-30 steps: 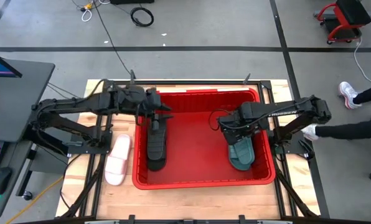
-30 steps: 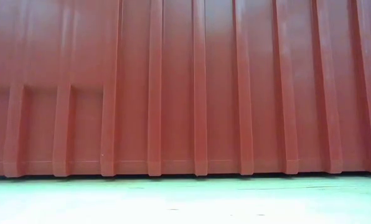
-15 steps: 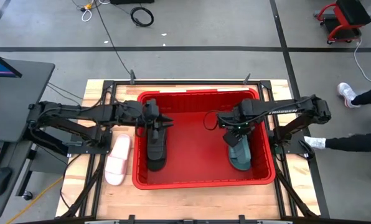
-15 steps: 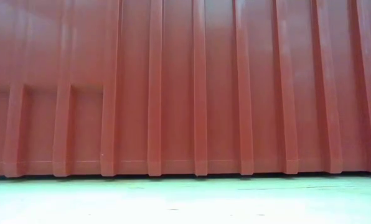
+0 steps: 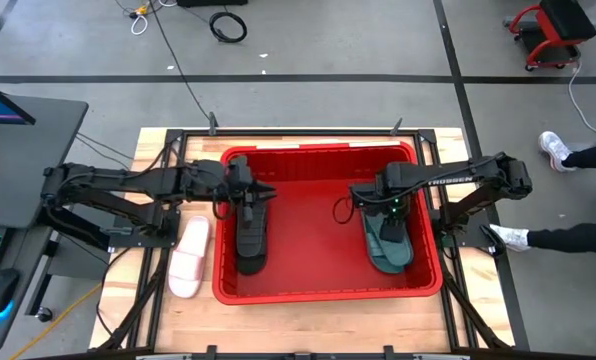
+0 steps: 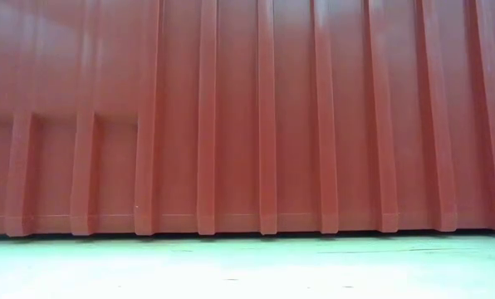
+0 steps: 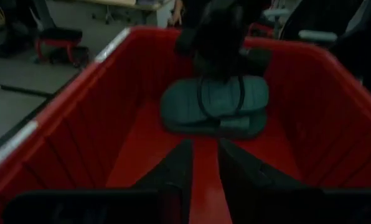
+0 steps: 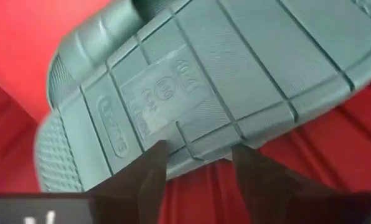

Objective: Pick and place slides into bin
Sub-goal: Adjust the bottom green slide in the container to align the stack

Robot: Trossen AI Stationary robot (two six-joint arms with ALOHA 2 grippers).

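I see the red bin (image 5: 328, 290) on the wooden table (image 5: 308, 325). My left gripper (image 5: 255, 196) hangs over the black slide (image 5: 251, 235) by the bin's left wall, fingers (image 7: 173, 171) nearly pressed together, apparently gripping nothing. My right gripper (image 5: 388, 212) hovers above the teal slides (image 5: 388, 240) by the right wall, fingers (image 8: 151, 171) spread. A pale pink slide (image 5: 189, 257) lies just outside the left wall.
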